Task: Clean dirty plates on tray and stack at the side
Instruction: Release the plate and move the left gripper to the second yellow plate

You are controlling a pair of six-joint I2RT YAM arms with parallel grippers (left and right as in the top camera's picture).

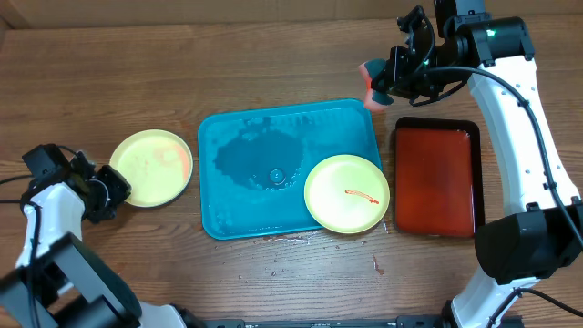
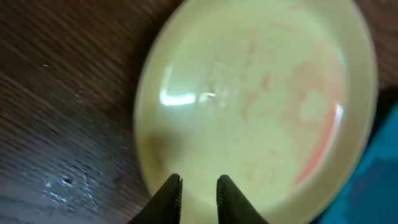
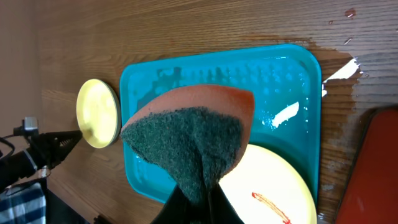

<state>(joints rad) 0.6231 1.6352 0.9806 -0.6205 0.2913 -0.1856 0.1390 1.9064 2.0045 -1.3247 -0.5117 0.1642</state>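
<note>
The teal tray lies in the middle of the wooden surface, and its bottom is wet, with a darker film of water on its left half. On the right front part of the tray rests a yellow-green plate with a thin red-orange smear near its centre; its rim reaches the tray's right edge. A second yellow-green plate lies off the tray, on the surface just beside the tray's left side, and it carries only pale pinkish traces. To the right of the teal tray, near but apart from it, stands a smaller red tray with a black rim. The right gripper hangs above the back right corner of the teal tray, and its jaws are closed on a sponge — orange body, dark green scouring side. In the right wrist view this sponge hides the middle of the tray and a part of the plate on it. The left gripper is at the near rim of the second plate; its jaws stand only a narrow gap apart and nothing is between them — whether they touch the plate I cannot tell. Some spilled water shines on the surface along the tray's front edge, and a small red speck lies in front of it.
</note>
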